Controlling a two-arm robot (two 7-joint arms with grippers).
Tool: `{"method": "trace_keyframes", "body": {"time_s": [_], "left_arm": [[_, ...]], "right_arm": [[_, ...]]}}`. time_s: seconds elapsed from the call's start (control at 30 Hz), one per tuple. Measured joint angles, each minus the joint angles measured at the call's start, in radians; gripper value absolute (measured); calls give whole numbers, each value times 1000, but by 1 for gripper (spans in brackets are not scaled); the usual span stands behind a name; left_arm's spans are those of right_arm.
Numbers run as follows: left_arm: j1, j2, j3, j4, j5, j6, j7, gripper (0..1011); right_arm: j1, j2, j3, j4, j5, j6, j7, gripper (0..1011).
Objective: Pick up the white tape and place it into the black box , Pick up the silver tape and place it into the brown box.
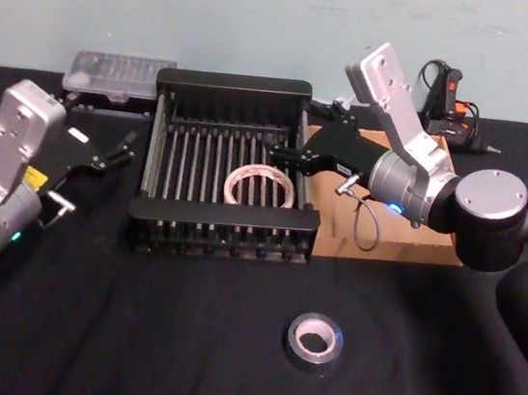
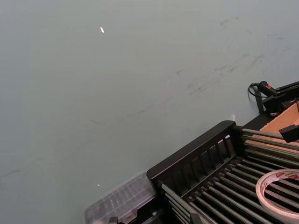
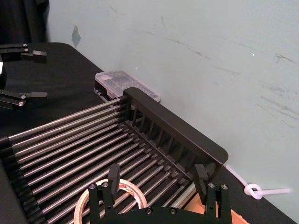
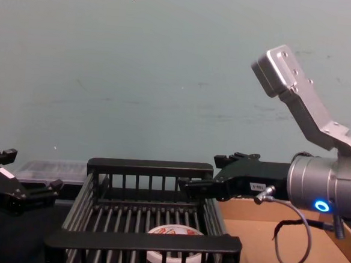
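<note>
The white tape (image 1: 260, 186) lies flat on the bars inside the black box (image 1: 235, 85), toward the box's right side. The right tool (image 1: 279, 155) hovers over the box's right rim, just above the tape, with its fingers wide apart and holding nothing. The head view alone shows the silver tape (image 1: 314, 342), which lies flat on the desk (image 1: 129, 336) near the front edge, well apart from both boxes. The brown box (image 1: 403, 247) stands just beside the black box on its right; the right arm covers part of it. The left tool (image 1: 104, 152) rests near the left edge of the desk, its fingers spread and empty. In the chest view the front rim of the box cuts off the lower part of the white tape (image 4: 176, 235). A clear plastic case (image 1: 119, 74) sits behind the box's far left corner; its contents are probably small parts, hard to make out.
</note>
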Motion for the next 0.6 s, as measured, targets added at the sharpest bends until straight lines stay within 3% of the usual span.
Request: {"method": "trace_keyframes", "body": {"time_s": [0.37, 0.6], "left_arm": [[0, 0, 0, 0, 0, 0, 0, 1001], [0, 0, 0, 0, 0, 0, 0, 1002]], "right_arm": [[-10, 8, 11, -23, 3, 15, -3, 1002], [-66, 54, 48, -144, 21, 76, -22, 1002]]}}
